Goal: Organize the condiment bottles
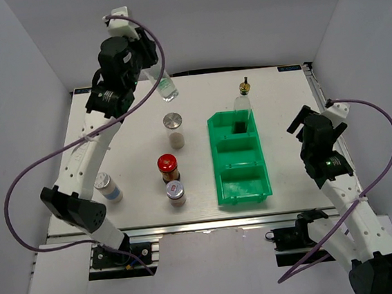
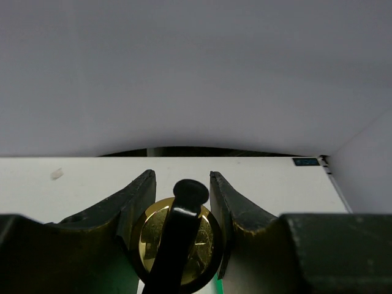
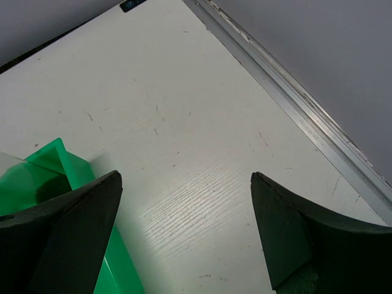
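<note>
The left gripper (image 2: 182, 179) is clamped on the gold pourer neck of a tall glass bottle (image 1: 168, 88), held aloft at eleven o'clock. It is slick, breakable and perhaps part-filled, so the neck is the sure hold. The right gripper (image 3: 184, 177) gapes wide, empty. Two tall bottles — the second bottle (image 1: 245, 102) stands in the green bin (image 1: 245, 199) at three o'clock — three silver-lidded jars (image 1: 173, 121), one red-capped jar (image 1: 168, 163).

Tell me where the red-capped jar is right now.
Top view: the red-capped jar stands mid-table, left of the green bin, with the near silver-lidded jar close in front of it and the far silver-lidded jar behind it.
</note>
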Robot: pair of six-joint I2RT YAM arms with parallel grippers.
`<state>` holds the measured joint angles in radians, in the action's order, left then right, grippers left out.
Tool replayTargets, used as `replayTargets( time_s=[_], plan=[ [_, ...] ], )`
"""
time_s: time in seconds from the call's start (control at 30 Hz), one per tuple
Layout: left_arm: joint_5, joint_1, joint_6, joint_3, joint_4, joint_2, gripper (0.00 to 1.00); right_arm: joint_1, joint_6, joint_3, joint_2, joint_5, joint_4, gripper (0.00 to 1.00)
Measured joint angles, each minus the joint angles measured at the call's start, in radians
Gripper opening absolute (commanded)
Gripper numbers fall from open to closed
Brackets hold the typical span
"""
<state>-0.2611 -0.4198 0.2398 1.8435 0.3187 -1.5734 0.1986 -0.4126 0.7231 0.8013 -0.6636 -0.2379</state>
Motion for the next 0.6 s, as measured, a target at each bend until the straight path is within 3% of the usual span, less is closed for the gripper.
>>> replayTargets(
  time_s=[0.27, 0.6],
  plan=[
    [-0.023, -0.144, -0.024, 0.214, 0.028, -0.169, 0.00, -0.036, 0.000, -0.010, -0.004, 0.051, 0.003, 0.89],
    [-0.100, -0.260, -0.013, 0.181, 0.038, -0.253, 0.00, -0.055, 0.001, -0.018, -0.005, 0.085, 0.008, 0.89]
  ],
)
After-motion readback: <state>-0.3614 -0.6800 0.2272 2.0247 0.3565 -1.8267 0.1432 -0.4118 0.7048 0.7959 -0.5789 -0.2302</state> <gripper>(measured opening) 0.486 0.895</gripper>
